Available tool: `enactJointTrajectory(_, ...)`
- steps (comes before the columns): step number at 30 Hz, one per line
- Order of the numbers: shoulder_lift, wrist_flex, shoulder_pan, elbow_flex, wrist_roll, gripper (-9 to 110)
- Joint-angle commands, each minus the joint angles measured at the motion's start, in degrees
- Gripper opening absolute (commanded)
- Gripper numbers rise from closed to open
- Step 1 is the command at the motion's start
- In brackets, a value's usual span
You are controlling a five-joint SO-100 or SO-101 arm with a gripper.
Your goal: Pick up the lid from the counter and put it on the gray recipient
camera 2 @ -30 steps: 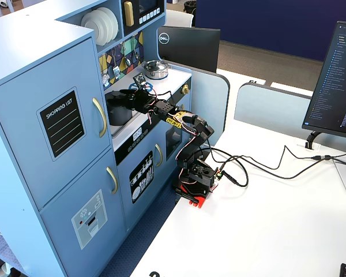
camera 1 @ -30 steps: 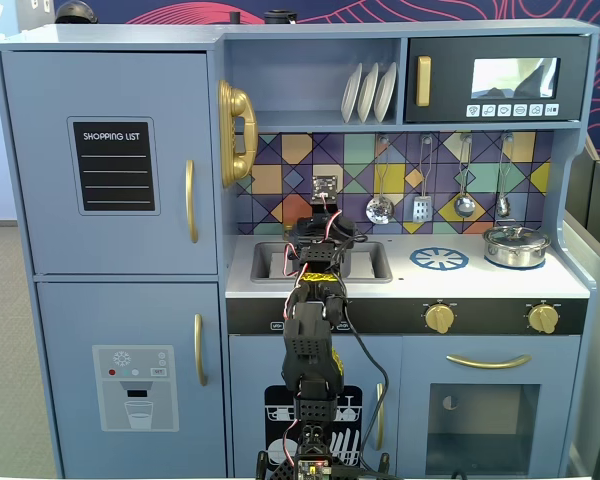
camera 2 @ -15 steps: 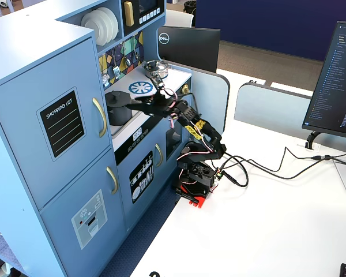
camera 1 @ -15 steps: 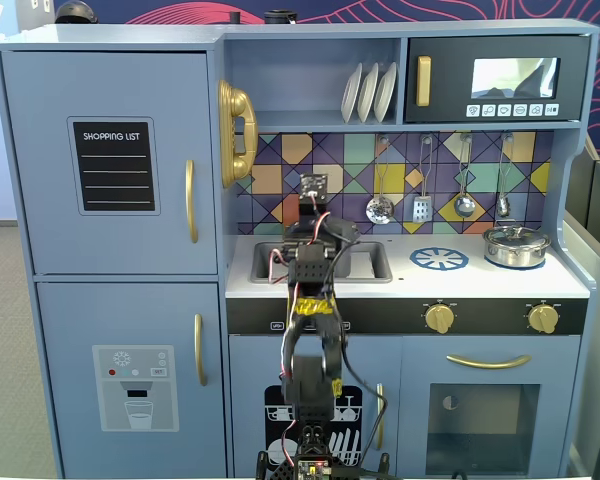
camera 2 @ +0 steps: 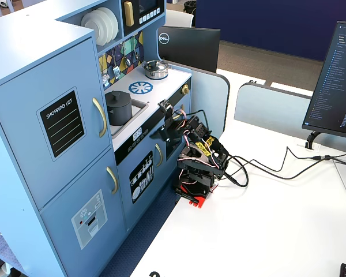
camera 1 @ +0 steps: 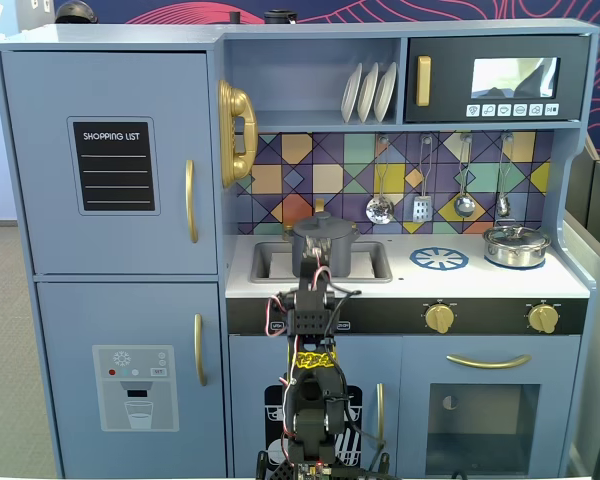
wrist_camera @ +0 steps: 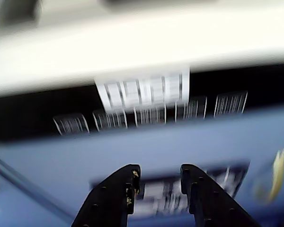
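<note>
The gray recipient (camera 1: 325, 255) stands in the sink (camera 1: 270, 262) of the toy kitchen, also in the other fixed view (camera 2: 119, 109). The dark-gray lid (camera 1: 325, 227) with its small knob sits flat on top of it (camera 2: 117, 96). My gripper (wrist_camera: 158, 171) is open and empty; its black fingers (wrist_camera: 119, 189) point at the kitchen's blue front panel, below the white counter edge. The wrist view is blurred. In a fixed view the gripper (camera 1: 318, 272) is raised in front of the counter edge, just before the pot and apart from it.
A shiny silver pot (camera 1: 516, 245) with its own lid stands at the counter's right, beside the blue-and-white burner print (camera 1: 439, 259). Gold knobs (camera 1: 439, 318) line the black strip. Utensils (camera 1: 380, 208) hang above. A monitor (camera 2: 337, 75) and cables (camera 2: 265, 167) lie on the white table.
</note>
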Motion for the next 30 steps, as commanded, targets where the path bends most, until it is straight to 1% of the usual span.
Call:
enactJointTrajectory(1,0.70,-3.69,-1.49,10.11,4.75,0)
enactJointTrajectory(5,-0.88,-14.41,-3.43,21.88,7.38,0)
enactJointTrajectory(8,-1.76,-14.85,-4.83,25.93,9.14,0)
enactJointTrajectory(10,-1.93,-11.60,-5.80,27.77,9.76,0)
enactJointTrajectory(13,0.09,-3.78,-6.42,29.88,6.68,0)
enactJointTrajectory(14,-0.44,-2.29,-6.94,29.88,7.47,0)
enactJointTrajectory(15,-0.53,0.35,-7.03,29.88,6.86,3)
enactJointTrajectory(17,-0.18,6.68,-5.98,29.88,0.26,7)
enactJointTrajectory(19,0.70,12.74,-4.48,29.88,-3.96,8)
enactJointTrajectory(20,1.32,15.82,-3.96,29.88,-5.80,8)
enactJointTrajectory(21,2.02,17.67,-3.60,29.88,-4.39,8)
enactJointTrajectory(23,3.87,18.46,-2.55,29.88,-2.11,9)
enactJointTrajectory(24,4.31,18.81,-1.93,29.88,-3.43,8)
enactJointTrajectory(30,4.31,18.81,-0.97,29.88,-2.99,9)
